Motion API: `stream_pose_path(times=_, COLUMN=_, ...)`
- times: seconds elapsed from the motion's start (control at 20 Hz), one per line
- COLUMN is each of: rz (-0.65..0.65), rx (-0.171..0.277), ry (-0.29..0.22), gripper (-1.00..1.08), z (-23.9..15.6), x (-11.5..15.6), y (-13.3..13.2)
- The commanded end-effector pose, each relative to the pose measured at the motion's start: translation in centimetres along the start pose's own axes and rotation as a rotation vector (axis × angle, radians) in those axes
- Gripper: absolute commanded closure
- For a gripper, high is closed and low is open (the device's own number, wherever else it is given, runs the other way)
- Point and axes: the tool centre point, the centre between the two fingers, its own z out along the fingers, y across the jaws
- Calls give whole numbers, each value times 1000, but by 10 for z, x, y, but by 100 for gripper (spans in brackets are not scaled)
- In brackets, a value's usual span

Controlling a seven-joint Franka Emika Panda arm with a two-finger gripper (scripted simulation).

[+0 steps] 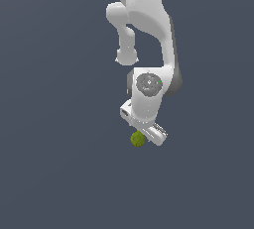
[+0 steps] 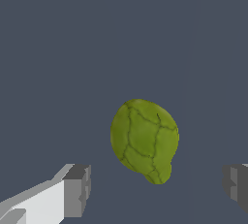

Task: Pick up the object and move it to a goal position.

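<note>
Flat slate-grey floor, no other props. Gripper [image 2: 155,189] spread wide w/ nothing grasped; dark grey fingertips [image 2: 77,189] sit either side of the object [image 2: 144,140], not touching, prob. lining up to pinch it. Object: small olive-green lump, cracked mottled skin, one pointed end, resting on floor under the white arm [image 1: 149,34].

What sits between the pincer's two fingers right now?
Only the object, partway into the gap with bare floor either side, untouched by the fingers; the wrist view shows this.
</note>
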Motion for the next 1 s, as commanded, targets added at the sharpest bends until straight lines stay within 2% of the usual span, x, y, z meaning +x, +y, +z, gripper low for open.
stream_pose_path(times=0.0, rz=0, rx=0, ry=0, gripper=-92, z=1, x=0, y=0)
stream_pose_path(times=0.5, rz=4, rx=0, ry=0, gripper=-92, z=44, x=-1, y=1)
stream_pose_path(times=0.8, rz=5, rx=0, ry=0, gripper=-92, z=50, x=0, y=0)
stream_pose_path(times=0.85, rz=5, rx=0, ry=0, gripper=108, z=50, x=0, y=0)
stream_pose_path(times=0.95, rz=5, rx=0, ry=0, gripper=108, z=50, x=0, y=0)
